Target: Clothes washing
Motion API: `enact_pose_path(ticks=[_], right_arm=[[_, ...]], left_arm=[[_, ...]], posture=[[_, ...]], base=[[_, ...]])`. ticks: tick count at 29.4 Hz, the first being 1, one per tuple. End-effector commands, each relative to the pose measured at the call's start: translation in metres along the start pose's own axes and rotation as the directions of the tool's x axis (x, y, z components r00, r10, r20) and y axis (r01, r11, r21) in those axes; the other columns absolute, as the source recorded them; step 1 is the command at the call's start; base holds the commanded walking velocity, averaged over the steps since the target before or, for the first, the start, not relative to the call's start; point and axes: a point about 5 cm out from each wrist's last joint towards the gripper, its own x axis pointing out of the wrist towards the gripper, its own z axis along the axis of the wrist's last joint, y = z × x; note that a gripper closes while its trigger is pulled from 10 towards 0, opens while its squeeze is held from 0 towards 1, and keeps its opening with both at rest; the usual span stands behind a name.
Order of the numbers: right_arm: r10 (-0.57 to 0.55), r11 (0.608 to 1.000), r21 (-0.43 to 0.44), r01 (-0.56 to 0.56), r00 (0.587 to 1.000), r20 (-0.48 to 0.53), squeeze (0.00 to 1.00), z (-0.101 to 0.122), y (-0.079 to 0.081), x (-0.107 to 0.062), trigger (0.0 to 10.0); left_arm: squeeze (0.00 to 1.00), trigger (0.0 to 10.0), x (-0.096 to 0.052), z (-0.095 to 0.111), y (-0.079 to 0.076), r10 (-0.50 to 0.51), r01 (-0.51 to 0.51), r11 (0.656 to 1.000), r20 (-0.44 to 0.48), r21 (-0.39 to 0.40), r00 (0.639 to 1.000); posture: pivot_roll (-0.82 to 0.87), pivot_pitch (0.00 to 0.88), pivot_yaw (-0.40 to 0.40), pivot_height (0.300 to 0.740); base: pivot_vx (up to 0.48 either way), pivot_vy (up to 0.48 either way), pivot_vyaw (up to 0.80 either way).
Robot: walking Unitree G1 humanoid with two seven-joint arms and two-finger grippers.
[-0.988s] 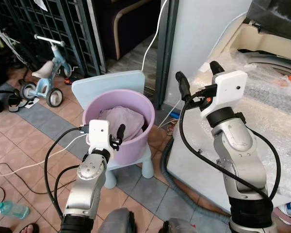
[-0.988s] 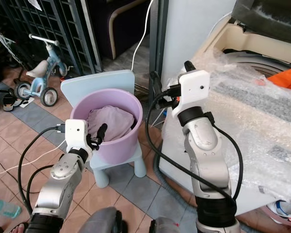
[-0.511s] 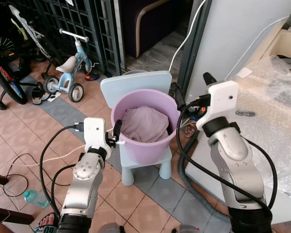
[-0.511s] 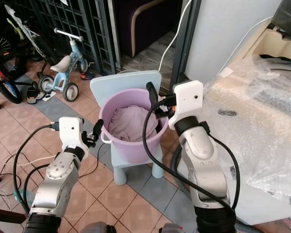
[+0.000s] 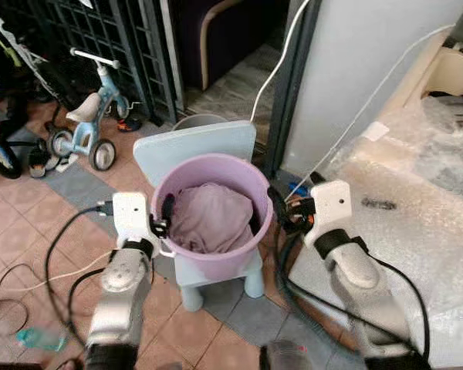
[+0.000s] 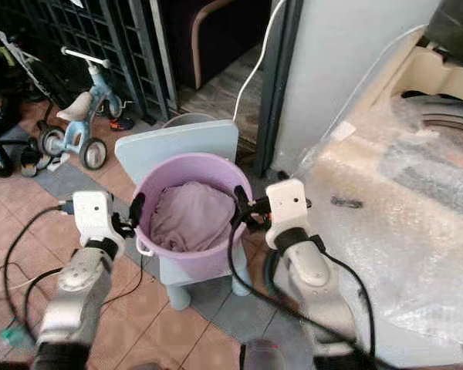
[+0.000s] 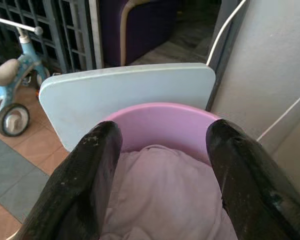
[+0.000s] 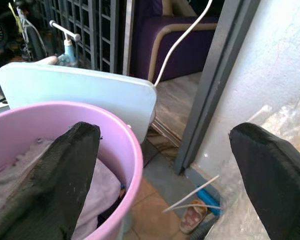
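Note:
A purple bucket (image 5: 216, 260) stands on a small light-blue chair (image 5: 193, 142) in front of me, with a pale lilac garment (image 5: 212, 217) bunched inside. My left gripper (image 5: 166, 213) is at the bucket's left rim and open; in the left wrist view its fingers (image 7: 92, 180) frame the garment (image 7: 160, 190). At the right rim, my right gripper (image 5: 274, 205) is open too. In the right wrist view the bucket's rim (image 8: 132, 145) lies between its fingers (image 8: 65, 175), one over the inside and one outside.
To the right is a washing machine (image 5: 417, 200) with bubble wrap over its top. A child's tricycle (image 5: 81, 123) and a dark metal grille stand at the back left. A white cable (image 5: 293, 46) hangs by the doorway. Loose cables and a bottle (image 5: 31, 337) lie on the tiled floor.
The view has swung a little. Both grippers have come to the bucket's rim, the right one from well above it; both stay open.

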Motion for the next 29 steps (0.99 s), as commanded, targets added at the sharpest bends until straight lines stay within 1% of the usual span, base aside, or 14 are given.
enact_pose_path(ticks=[1,4,8,18,19,21,22,23,24,25,26,27,28,29], right_arm=[[0.045,0.999,-0.006,-0.044,0.998,0.039,0.0,0.009,0.013,0.005,10.0],[0.061,0.997,-0.042,-0.061,0.998,0.017,0.0,0.005,0.013,0.005,10.0],[0.078,0.996,-0.049,-0.078,0.997,0.008,0.0,0.002,0.014,0.005,10.0],[0.125,0.99,-0.058,-0.129,0.99,-0.066,0.0,-0.009,0.023,0.008,10.0],[0.147,0.986,-0.059,-0.153,0.985,-0.093,0.0,-0.014,0.027,0.01,10.0],[0.151,0.986,-0.06,-0.158,0.983,-0.103,0.0,-0.015,0.029,0.011,10.0],[0.165,0.984,-0.052,-0.172,0.979,-0.119,0.0,-0.018,0.032,0.013,10.0],[0.167,0.983,-0.052,-0.178,0.972,-0.163,0.0,-0.024,0.037,0.018,10.0],[0.167,0.983,-0.052,-0.178,0.972,-0.163,0.0,-0.024,0.037,0.018,10.0],[0.144,0.987,-0.044,-0.157,0.966,-0.214,0.0,-0.031,0.038,0.023,10.0],[0.124,0.99,-0.032,-0.136,0.963,-0.239,0.0,-0.035,0.038,0.027,10.0],[0.124,0.99,-0.032,-0.136,0.963,-0.239,0.0,-0.035,0.038,0.027,10.0],[0.103,0.993,-0.022,-0.112,0.961,-0.256,0.0,-0.037,0.038,0.029,10.0],[0.081,0.996,-0.016,-0.09,0.954,-0.288,0.0,-0.04,0.037,0.034,10.0]], left_arm=[[0.0,10.0,-0.004,0.001,0.021,0.063,-0.063,0.998,-0.002,0.023,0.998],[0.0,10.0,-0.004,0.002,0.021,0.075,-0.075,0.997,0.003,0.024,0.997],[0.0,10.0,-0.003,0.002,0.021,0.096,-0.096,0.995,0.002,0.024,0.995],[0.0,10.0,-0.006,-0.001,0.023,0.12,-0.12,0.993,-0.02,0.024,0.993],[0.0,10.0,-0.008,-0.003,0.024,0.136,-0.135,0.99,-0.035,0.03,0.99],[0.0,10.0,-0.009,-0.003,0.025,0.141,-0.139,0.99,-0.042,0.034,0.989],[0.0,10.0,-0.011,-0.005,0.026,0.143,-0.141,0.989,-0.06,0.045,0.988],[0.0,10.0,-0.015,-0.009,0.027,0.138,-0.134,0.99,-0.097,0.05,0.986],[0.0,10.0,-0.015,-0.009,0.027,0.138,-0.134,0.99,-0.097,0.05,0.986],[0.0,10.0,-0.02,-0.012,0.028,0.126,-0.12,0.991,-0.124,0.054,0.984],[0.0,10.0,-0.022,-0.013,0.029,0.127,-0.12,0.991,-0.138,0.056,0.982],[0.0,10.0,-0.022,-0.013,0.029,0.127,-0.12,0.991,-0.138,0.056,0.982],[0.0,10.0,-0.025,-0.015,0.031,0.134,-0.127,0.99,-0.156,0.054,0.979],[0.0,10.0,-0.027,-0.017,0.034,0.142,-0.131,0.989,-0.185,0.069,0.973]], posture=[[-0.09,0.093,0.03,0.74],[-0.09,0.095,0.029,0.74],[-0.09,0.096,0.027,0.74],[-0.07,0.106,0.018,0.74],[-0.05,0.111,0.017,0.74],[-0.05,0.114,0.016,0.74],[-0.04,0.118,0.014,0.74],[0.01,0.137,0.005,0.74],[0.01,0.137,0.005,0.74],[0.03,0.15,0.0,0.74],[0.04,0.154,-0.001,0.74],[0.04,0.154,-0.001,0.74],[0.06,0.165,-0.005,0.74],[0.06,0.165,-0.005,0.74]], base=[[0.424,0.0,0.0],[0.335,0.0,0.2],[0.0,0.0,0.78],[0.0,0.0,0.8],[0.0,0.0,0.77],[0.0,0.0,0.77],[0.0,0.0,0.42],[0.0,0.0,0.0],[0.0,0.0,0.0],[0.0,0.0,0.0],[0.0,0.0,0.0],[0.0,0.0,0.0],[0.0,0.0,0.0],[0.0,0.0,0.0]])
